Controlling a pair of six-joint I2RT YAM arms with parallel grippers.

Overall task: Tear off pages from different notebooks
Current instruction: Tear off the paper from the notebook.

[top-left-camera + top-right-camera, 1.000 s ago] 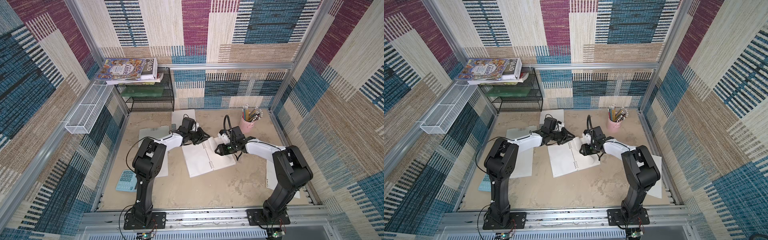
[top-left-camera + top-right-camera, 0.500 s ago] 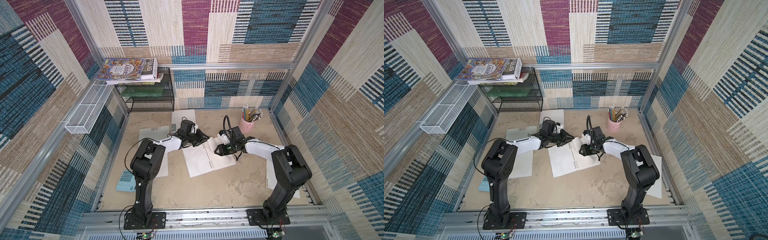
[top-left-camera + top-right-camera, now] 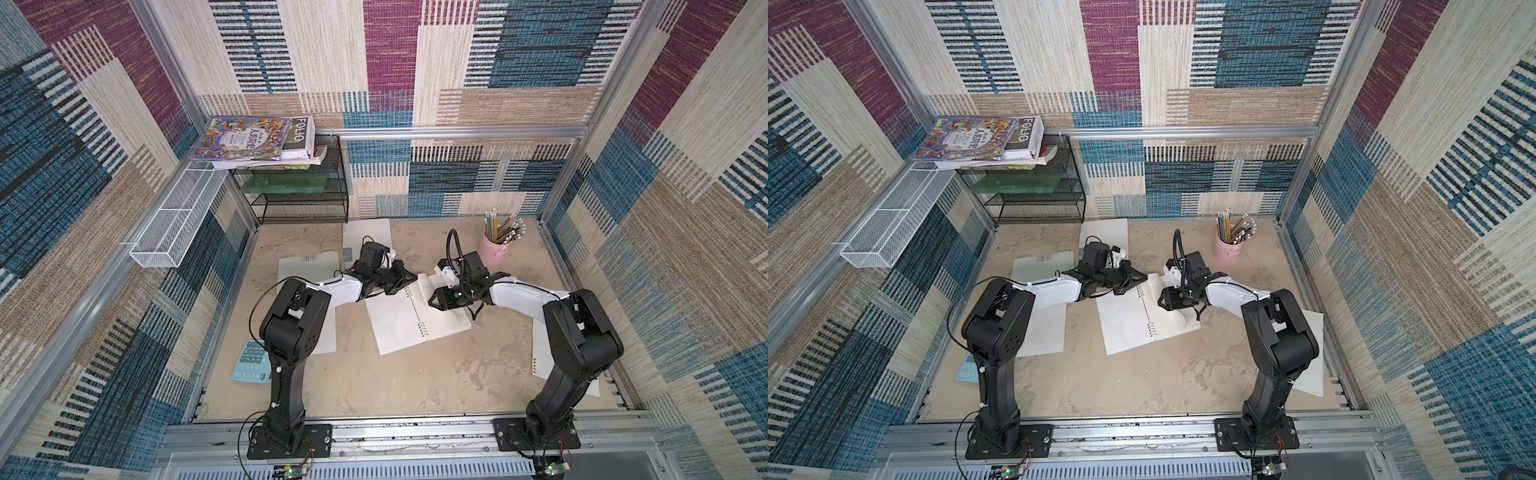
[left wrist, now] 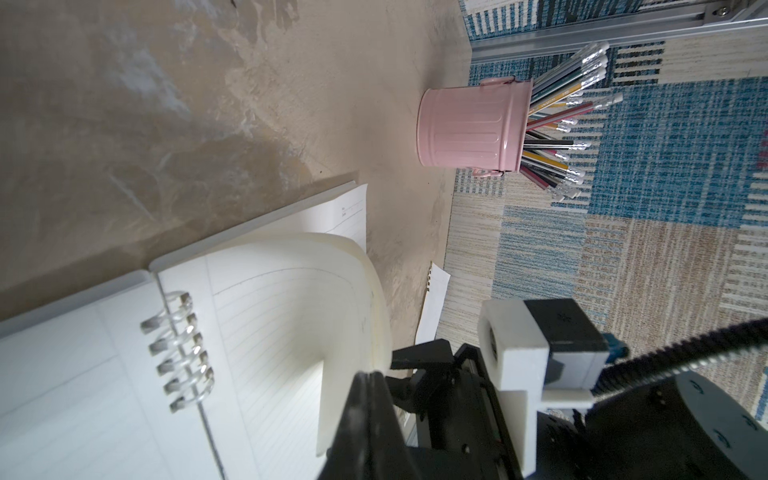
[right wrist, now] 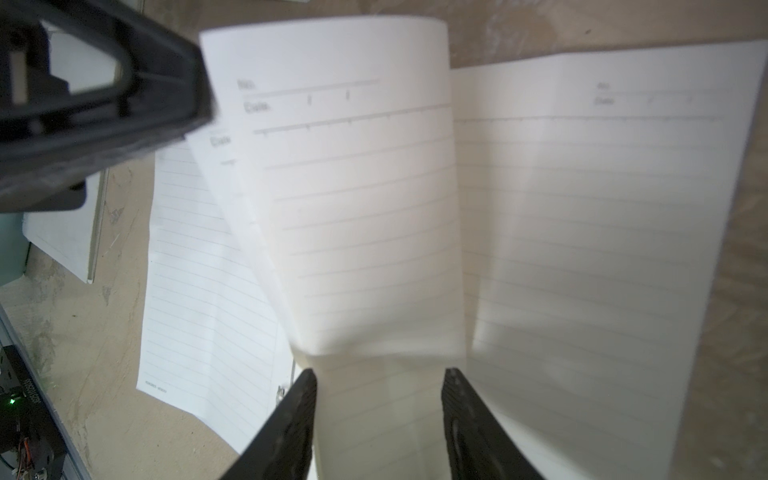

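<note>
My left gripper (image 3: 412, 277) is closed, tips right at the top edge of the lifted page (image 5: 353, 199), close to the spiral wire (image 4: 183, 353). It looks like a pinch on that corner, but the paper is thin so it's hard to be sure. My right gripper (image 5: 380, 374) has its jaws apart, 1 on each side of the hump the page makes. I can't tell if they touch paper or press down on anything. The 2 grippers sit just beside each other over the open notebook (image 3: 399, 328), which lies flat under both. 1 closed notebook (image 3: 307, 266) lies back along my left arm, untouched. 1 loose page (image 3: 540, 353) lies under my right arm, well apart from both grippers.

Step, as I judge it: about to pass this page from my left gripper to my right.

Risks:
- The pinch is on 1 corner only, so a pull could rip the sheet, or the paper could slip out.
- Nothing clearly pins the notebook, so the whole book may lift or slide with the page.
- Grippers this close may knock together.
- The pink pencil cup (image 3: 494, 251) stands near my right gripper, on its far side, and a wide swing could tip it.
</note>
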